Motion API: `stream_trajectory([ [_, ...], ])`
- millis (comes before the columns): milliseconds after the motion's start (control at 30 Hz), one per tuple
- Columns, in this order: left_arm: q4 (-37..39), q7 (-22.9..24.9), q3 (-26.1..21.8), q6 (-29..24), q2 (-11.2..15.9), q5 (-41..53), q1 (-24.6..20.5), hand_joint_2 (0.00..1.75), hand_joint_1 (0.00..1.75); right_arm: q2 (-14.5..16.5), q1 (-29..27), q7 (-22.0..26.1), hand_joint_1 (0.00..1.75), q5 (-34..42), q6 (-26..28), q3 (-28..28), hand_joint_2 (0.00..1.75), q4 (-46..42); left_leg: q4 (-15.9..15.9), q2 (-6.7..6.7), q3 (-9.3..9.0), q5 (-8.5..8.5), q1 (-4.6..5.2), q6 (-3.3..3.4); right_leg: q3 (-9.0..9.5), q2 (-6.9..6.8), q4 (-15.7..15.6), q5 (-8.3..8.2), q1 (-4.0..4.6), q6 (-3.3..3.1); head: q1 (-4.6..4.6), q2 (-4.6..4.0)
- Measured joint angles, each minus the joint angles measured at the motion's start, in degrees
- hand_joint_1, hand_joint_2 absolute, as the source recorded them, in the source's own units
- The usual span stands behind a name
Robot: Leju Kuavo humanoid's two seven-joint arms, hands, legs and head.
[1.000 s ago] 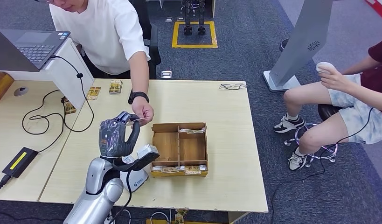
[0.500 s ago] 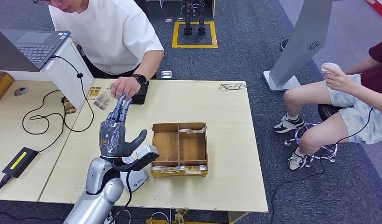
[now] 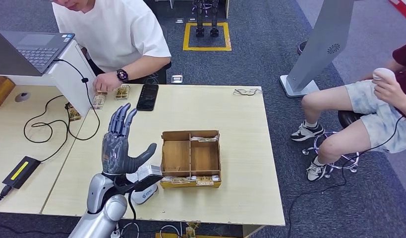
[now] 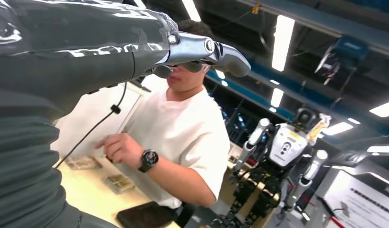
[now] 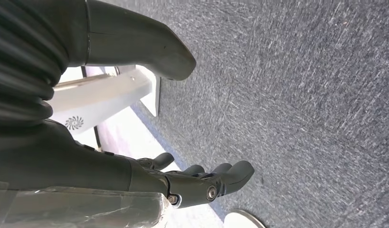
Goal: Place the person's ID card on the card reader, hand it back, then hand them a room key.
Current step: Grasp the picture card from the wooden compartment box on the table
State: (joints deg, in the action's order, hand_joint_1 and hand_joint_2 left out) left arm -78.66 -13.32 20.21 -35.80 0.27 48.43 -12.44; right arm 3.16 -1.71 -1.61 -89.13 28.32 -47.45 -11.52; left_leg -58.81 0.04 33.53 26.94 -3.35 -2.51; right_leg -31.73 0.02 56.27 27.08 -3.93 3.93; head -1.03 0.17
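At table's near edge: white card reader [image 3: 147, 191], half hidden by left arm. Above, left hand [image 3: 119, 144] upright, fingers spread, empty. Right hand [image 5: 183, 183] loose, empty, over carpet. Beyond, wooden box [image 3: 161, 158], key cards [image 3: 191, 180] lengthwise along front slot. Farthest, person's hand [image 3: 107, 82] at small card stacks [image 3: 98, 100]; ID card indistinguishable.

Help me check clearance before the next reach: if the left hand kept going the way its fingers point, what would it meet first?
The left hand is raised with fingers pointing away toward the person. Straight on, it would probably first meet the person's forearm or upper body at the table's far edge, though depth is unclear.
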Motion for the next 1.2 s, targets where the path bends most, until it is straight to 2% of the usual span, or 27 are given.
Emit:
stream_trajectory([
  [367, -8.1, -4.6, 1.3, -0.1, 1.2, -1.3, 6.3, 1.75, 0.00, 0.1, -0.7, 0.4, 0.00, 0.6, 0.0, -1.9, 1.75, -0.3, 0.0, 0.01, 0.01, 0.02, 0.00, 0.00, -0.01, 0.00, 0.0, 0.01, 0.00, 0.01, 0.00, 0.00],
  [767, -11.7, -8.6, 3.8, -2.3, 1.7, -2.0, 11.9, 1.75, 0.00, 0.9, -2.0, 0.6, 0.00, 0.6, -0.6, -4.6, 1.75, -2.9, 0.0, 0.01, 0.02, 0.03, 0.00, -0.01, -0.03, -0.01, 0.0, 0.03, 0.00, 0.00, -0.01, 0.00],
  [967, -12.3, -8.3, 6.0, -1.0, 2.7, 2.2, 13.3, 1.75, 0.00, 1.2, -2.3, 1.0, 0.00, -0.7, -1.7, -6.1, 1.75, -4.3, 0.0, 0.01, 0.02, 0.03, 0.00, 0.00, -0.02, -0.02, 0.0, 0.03, 0.00, 0.00, 0.00, 0.00],
  [1200, -12.3, -3.9, 9.4, 0.2, 3.4, 10.2, 13.4, 1.75, 0.00, 1.5, -2.4, 0.5, 0.00, -1.0, -2.4, -6.7, 1.75, -5.1, 0.0, 0.01, 0.01, 0.03, 0.00, -0.01, -0.04, -0.01, 0.0, 0.03, 0.00, 0.00, -0.01, 0.00],
])
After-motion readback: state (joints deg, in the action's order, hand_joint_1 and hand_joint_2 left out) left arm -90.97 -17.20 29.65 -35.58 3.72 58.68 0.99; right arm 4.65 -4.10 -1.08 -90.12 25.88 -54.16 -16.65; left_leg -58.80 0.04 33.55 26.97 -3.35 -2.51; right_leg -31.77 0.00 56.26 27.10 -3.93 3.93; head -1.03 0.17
